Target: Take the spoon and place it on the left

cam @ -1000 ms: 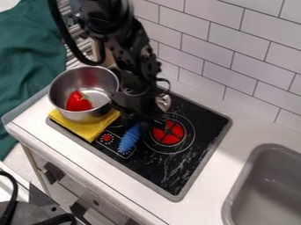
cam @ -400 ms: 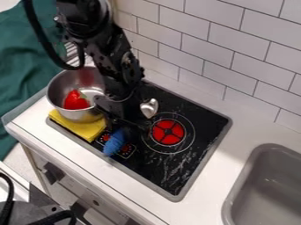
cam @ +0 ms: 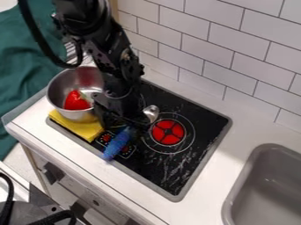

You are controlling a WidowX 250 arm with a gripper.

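Note:
The gripper (cam: pixel 134 125) hangs low over the left half of the stove, right of the metal pot, and is shut on the spoon. The spoon (cam: pixel 119 141) has a blue handle that sticks out toward the front edge of the stove, while its silver bowl shows behind and to the right of the gripper, near the red burner. The gripper hides the spoon's middle. Whether the spoon touches the stove I cannot tell.
A metal pot (cam: pixel 57 95) holding a red toy pepper (cam: pixel 76 101) rests on a yellow cloth (cam: pixel 82 128) at the stove's left. The red burner (cam: pixel 168 132) lies right of the gripper. A grey sink (cam: pixel 262 184) is at the lower right, and a tiled wall stands behind.
Gripper and spoon have moved left together, away from the red burner. Over the latest stretch the spoon's silver bowl shifted slightly down and right.

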